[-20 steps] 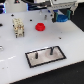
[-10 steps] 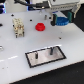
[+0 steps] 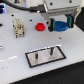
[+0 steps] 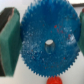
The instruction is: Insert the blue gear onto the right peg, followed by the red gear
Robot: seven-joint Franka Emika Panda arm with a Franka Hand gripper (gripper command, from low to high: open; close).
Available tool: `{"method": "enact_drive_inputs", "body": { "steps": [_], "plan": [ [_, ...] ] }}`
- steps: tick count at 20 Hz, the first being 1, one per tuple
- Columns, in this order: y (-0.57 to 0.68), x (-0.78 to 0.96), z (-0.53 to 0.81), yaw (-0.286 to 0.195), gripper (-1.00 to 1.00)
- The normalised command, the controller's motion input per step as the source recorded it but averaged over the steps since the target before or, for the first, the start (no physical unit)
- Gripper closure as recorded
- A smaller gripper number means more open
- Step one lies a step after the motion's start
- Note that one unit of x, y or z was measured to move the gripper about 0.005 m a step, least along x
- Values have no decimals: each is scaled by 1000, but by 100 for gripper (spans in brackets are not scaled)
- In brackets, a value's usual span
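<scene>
Pincer (image 3: 62, 24) clamped on the blue gear (image 4: 46, 45) has lifted it off the desk (image 3: 15, 55), leaving the red gear (image 3: 39, 25) behind; carry to the right peg (image 3: 50, 50) comes next.

No text, label, brand, number or sign can be read in either view (both are too blurred for lettering).

My own fingers (image 4: 9, 42) run off the wrist view's edges. The red gear (image 4: 54, 80) is cut off there, blurred. My arm leaves the exterior view.
</scene>
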Motion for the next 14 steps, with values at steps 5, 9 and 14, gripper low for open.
{"method": "enact_drive_inputs", "body": {
  "steps": [5,9,14],
  "plan": [
    [-267,768,37,0,100],
    [-171,684,-2,0,100],
    [-115,441,-77,0,100]
  ]
}}
